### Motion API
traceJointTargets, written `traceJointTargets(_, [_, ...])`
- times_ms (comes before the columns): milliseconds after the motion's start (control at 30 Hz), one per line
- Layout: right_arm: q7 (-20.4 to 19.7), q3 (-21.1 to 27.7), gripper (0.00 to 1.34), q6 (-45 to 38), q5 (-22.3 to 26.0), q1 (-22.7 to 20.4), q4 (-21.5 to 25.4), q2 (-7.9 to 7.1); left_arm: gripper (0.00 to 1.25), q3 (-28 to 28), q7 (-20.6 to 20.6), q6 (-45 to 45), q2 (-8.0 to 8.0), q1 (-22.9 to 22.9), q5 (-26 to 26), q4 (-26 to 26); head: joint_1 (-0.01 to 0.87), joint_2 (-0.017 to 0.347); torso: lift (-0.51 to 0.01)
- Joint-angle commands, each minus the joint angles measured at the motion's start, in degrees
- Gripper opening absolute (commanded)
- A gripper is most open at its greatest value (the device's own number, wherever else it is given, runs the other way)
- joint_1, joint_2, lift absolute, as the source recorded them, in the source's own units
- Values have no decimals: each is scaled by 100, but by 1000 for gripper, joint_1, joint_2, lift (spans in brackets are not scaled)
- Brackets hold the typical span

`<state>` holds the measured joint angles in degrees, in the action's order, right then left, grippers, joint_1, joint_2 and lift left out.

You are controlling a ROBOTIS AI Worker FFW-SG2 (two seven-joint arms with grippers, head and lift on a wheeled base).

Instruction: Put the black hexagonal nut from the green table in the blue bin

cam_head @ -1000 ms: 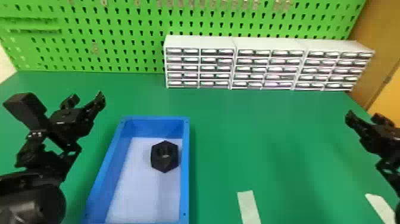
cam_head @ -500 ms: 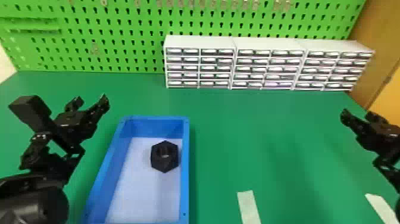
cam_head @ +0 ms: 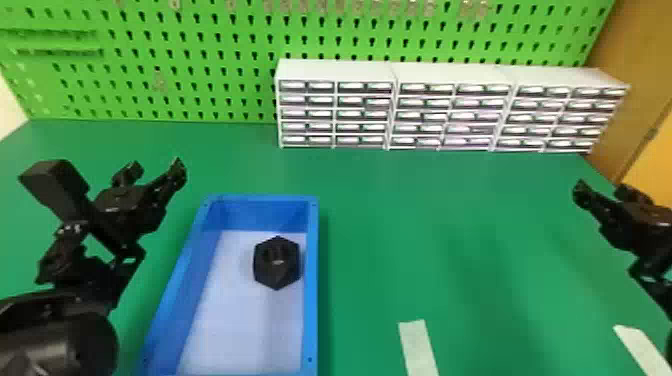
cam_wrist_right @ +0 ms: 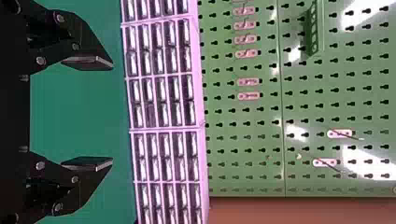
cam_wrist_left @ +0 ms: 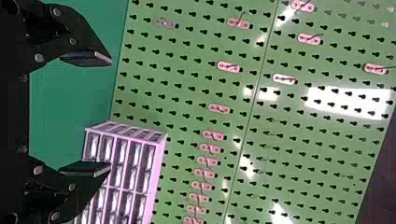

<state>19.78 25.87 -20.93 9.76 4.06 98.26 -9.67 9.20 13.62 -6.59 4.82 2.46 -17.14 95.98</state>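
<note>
The head view gives the task's layout: the black hexagonal nut lies inside the blue bin, on its pale floor, toward the far end and close by the right side wall. Its hole faces up; whether it touches that wall cannot be told. The bin sits on the green tabletop, and two pale tape strips lie on the right part of that surface, near the robot.

In the same view the left tool hangs beside the bin's far left corner, and the right tool is at the right edge, well apart from the bin.

The wrist views tell more about the grasp. In its own view the left tool has its two flat fingers wide apart, with green tabletop between them. The right tool shows the same wide spread, its pads facing each other across a gap.

Both wrist views also look to the white drawer cabinets and the green pegboard, which stand behind the bin in the head view. Up close, the pegboard carries small hooks; the right wrist view adds a green rack mounted on it.
</note>
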Motion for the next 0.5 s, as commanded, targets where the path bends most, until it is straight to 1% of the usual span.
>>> traceJointTargets(0, [0,14,805,-7,0,-19,0,1,792,-6,0,0,-7,0,0,0,691,9,-97])
traceJointTargets(467, [0,14,805,-25,0,-1,0,1,792,-15,0,0,-7,9,9,0,691,9,-97])
